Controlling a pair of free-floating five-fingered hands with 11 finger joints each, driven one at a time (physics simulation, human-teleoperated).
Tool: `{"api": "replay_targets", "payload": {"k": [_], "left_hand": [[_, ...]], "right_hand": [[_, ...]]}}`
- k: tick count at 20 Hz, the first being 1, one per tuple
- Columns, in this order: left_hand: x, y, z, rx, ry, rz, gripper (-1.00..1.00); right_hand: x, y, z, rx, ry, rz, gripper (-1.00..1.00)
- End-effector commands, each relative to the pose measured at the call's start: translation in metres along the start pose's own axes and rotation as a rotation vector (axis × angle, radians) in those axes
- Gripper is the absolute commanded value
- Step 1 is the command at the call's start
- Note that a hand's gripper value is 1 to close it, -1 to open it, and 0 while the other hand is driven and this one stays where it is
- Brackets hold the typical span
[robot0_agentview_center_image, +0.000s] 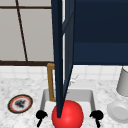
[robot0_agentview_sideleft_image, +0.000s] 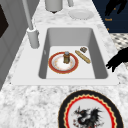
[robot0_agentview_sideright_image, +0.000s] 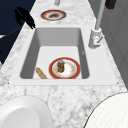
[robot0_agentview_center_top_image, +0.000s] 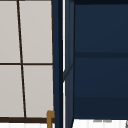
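My left hand (robot0_agentview_center_image: 40, 115) hovers at the sink's front left corner, fingers relaxed and holding nothing. It is the dark shape (robot0_agentview_sideleft_image: 117, 59) over the front rim in the left side view and the hand (robot0_agentview_sideright_image: 24, 15) beside the far counter in the right side view. My right hand (robot0_agentview_center_image: 97, 115) hangs at the front right corner, also open and not holding anything, and it is the far hand (robot0_agentview_sideleft_image: 115, 7). A large red ball (robot0_agentview_center_image: 67, 116) sits between them. In the sink (robot0_agentview_sideleft_image: 50, 33) lies a red-rimmed plate (robot0_agentview_sideleft_image: 63, 63) with a small jar (robot0_agentview_sideleft_image: 66, 57) on it.
An open dark blue cabinet door (robot0_agentview_center_image: 59, 57) hangs edge-on over the sink, with the cabinet (robot0_agentview_center_image: 100, 32) to its right. A breadstick (robot0_agentview_sideleft_image: 83, 56) lies in the basin. A dragon plate (robot0_agentview_center_image: 20, 103) sits on the left counter. A white bowl (robot0_agentview_center_image: 118, 111) and grey canister (robot0_agentview_center_image: 123, 82) stand on the right.
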Motion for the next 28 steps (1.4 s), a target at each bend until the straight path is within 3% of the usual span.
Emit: {"api": "replay_targets", "payload": {"k": [1, 3, 10, 11, 12, 21, 24, 25, 28], "left_hand": [[-0.013, 0.016, -0.007, -0.012, 0.006, 0.015, -1.0], [-0.026, 0.023, -0.009, -0.014, -0.006, 0.043, -1.0], [-0.054, 0.045, -0.024, -0.012, -0.028, 0.069, -1.0], [-0.056, 0.048, -0.029, -0.018, -0.028, 0.065, -1.0], [-0.063, 0.053, -0.031, -0.012, -0.011, 0.085, -1.0], [-0.099, 0.083, -0.073, -0.03, 0.008, 0.063, -1.0], [-0.106, 0.098, -0.088, -0.025, 0.004, 0.068, -1.0], [-0.108, 0.099, -0.089, -0.008, 0.007, 0.074, -1.0], [-0.116, 0.112, -0.105, -0.012, -0.004, 0.075, -1.0]], "right_hand": [[0.0, 0.0, 0.0, 0.0, 0.0, 0.0, 0.0], [0.0, 0.0, 0.0, -0.002, 0.001, -0.002, 0.0], [0.0, 0.0, 0.0, -0.005, 0.002, -0.005, 0.0], [0.0, 0.0, 0.0, -0.005, 0.002, -0.006, 0.0], [0.0, 0.0, 0.0, -0.005, 0.003, -0.006, 0.0], [0.0, 0.0, 0.0, -0.007, 0.003, -0.008, 0.0], [0.0, 0.0, 0.0, -0.007, 0.003, -0.008, 0.0], [0.0, 0.0, 0.0, -0.007, 0.003, -0.008, 0.0], [0.0, 0.0, 0.0, -0.007, 0.004, -0.008, 0.0]]}}
